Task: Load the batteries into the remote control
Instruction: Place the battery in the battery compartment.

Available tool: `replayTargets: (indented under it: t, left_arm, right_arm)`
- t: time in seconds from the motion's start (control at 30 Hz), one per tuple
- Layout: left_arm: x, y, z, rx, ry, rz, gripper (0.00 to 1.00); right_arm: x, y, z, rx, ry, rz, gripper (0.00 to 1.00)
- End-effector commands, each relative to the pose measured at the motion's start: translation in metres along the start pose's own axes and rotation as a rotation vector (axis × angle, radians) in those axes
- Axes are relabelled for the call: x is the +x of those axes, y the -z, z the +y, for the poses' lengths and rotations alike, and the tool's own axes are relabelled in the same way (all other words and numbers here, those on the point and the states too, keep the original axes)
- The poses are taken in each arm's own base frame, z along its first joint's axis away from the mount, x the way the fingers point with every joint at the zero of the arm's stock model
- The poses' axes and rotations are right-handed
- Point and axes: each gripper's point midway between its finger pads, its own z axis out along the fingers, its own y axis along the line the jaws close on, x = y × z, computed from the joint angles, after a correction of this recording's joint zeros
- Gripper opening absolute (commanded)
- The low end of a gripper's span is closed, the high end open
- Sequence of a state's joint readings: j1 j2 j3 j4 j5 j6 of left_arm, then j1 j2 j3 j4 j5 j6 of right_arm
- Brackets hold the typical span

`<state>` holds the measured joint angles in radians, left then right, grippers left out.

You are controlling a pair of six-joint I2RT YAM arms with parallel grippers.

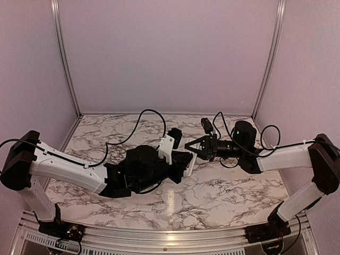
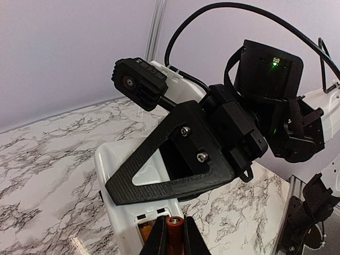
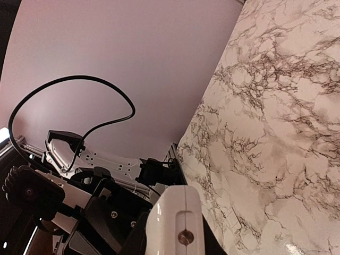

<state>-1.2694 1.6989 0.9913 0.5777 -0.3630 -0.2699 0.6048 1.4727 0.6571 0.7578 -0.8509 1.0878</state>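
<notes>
Two arms meet tip to tip over the middle of the marble-patterned table [image 1: 223, 196]. In the left wrist view the left gripper [image 2: 174, 243] is clenched on a battery [image 2: 175, 227]. The battery is a slim orange-red cylinder standing between dark fingers at the bottom edge of the frame.

Just above it hangs the remote control [image 2: 110, 159], a smooth white plastic bar with rounded corners, lifted off the table and tilted. Its lower end shows a cut-out recess with an orange-brown patch inside, too cropped to identify.

The right gripper [image 3: 174, 241] is grasping the remote. One black, weave-textured triangular finger [image 2: 191, 143], with two bolt heads, lies flat across the white plastic. In the right wrist view the bar fills the gap at bottom centre.

Battery and recess are very close, with little room between the two wrists. Bare glossy marble spreads to the left and right of them. Plain lilac walls [image 1: 170, 53] and aluminium corner posts [image 1: 64, 58] close the back, and black cables [image 1: 143, 114] loop above the arms.
</notes>
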Motion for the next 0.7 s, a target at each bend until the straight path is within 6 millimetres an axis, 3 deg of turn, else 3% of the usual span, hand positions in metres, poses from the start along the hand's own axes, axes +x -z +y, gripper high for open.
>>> replayTargets:
  t: [0.0, 0.07, 0.2, 0.47, 0.67]
  left_arm:
    - [0.044, 0.006, 0.026, -0.094, -0.088, 0.137, 0.0]
    - [0.046, 0.006, 0.027, -0.104, -0.094, 0.154, 0.0]
    - [0.046, 0.006, 0.031, -0.129, -0.091, 0.173, 0.09]
    - [0.015, 0.007, 0.038, -0.174, -0.124, 0.143, 0.2]
    - [0.016, 0.003, 0.035, -0.154, -0.153, 0.158, 0.25]
  right_arm:
    - [-0.013, -0.001, 0.037, -0.087, 0.082, -0.014, 0.0]
    - [-0.013, -0.002, 0.036, -0.074, 0.089, -0.009, 0.0]
    - [-0.012, -0.002, 0.03, -0.04, 0.103, -0.003, 0.0]
    - [-0.005, -0.001, 0.021, -0.026, 0.083, 0.011, 0.0]
    - [0.0, -0.002, 0.013, -0.017, 0.067, 0.025, 0.0]
